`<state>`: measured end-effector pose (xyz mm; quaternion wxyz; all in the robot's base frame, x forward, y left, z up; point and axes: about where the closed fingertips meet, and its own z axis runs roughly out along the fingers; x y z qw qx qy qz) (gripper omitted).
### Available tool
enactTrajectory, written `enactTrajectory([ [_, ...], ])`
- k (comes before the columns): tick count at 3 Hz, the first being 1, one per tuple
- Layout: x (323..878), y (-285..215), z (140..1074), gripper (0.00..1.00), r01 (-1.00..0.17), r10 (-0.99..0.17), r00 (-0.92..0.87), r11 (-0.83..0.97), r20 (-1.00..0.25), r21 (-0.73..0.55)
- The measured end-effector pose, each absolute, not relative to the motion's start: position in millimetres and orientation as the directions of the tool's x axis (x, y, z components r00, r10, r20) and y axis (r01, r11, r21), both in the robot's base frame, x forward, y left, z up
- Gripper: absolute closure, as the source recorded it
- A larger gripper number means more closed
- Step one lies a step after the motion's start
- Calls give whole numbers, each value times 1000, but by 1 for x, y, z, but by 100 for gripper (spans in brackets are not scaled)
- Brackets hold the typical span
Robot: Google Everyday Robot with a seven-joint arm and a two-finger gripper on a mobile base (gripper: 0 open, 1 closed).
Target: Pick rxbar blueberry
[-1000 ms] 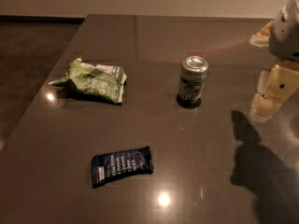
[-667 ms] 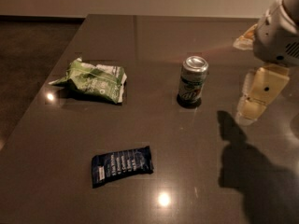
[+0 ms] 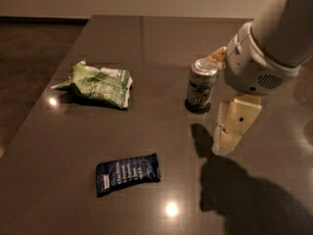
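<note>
Lying flat on the table (image 3: 156, 43), toward its near edge, the rxbar blueberry (image 3: 128, 174) shows you its printed face, with open surface all round it. Nothing leans on it or covers it, so you likely have room to come at it from above. Your end effector (image 3: 225, 143) hangs pointing downward to the right of the bar and well apart from it, just in front of the green soda can (image 3: 201, 84). It is wide open. The can stands upright near mid-table. A crumpled green-and-white snack bag (image 3: 98, 84) lies on its side toward the left edge. Count one bar, one can, one bag and one end effector.
</note>
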<state>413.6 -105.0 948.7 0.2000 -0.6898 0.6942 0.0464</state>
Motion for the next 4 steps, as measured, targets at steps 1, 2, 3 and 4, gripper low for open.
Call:
enactTrajectory([
  [1, 397, -69, 930, 0, -977, -936, 104, -33, -337, -212],
  [2, 385, -35, 905, 0, -975, -935, 163, -104, -316, -197],
  [3, 380, -11, 879, 0, -970, -930, 208, -157, -303, -184],
  [4, 376, 4, 855, 0, -967, -929, 234, -193, -288, -165],
])
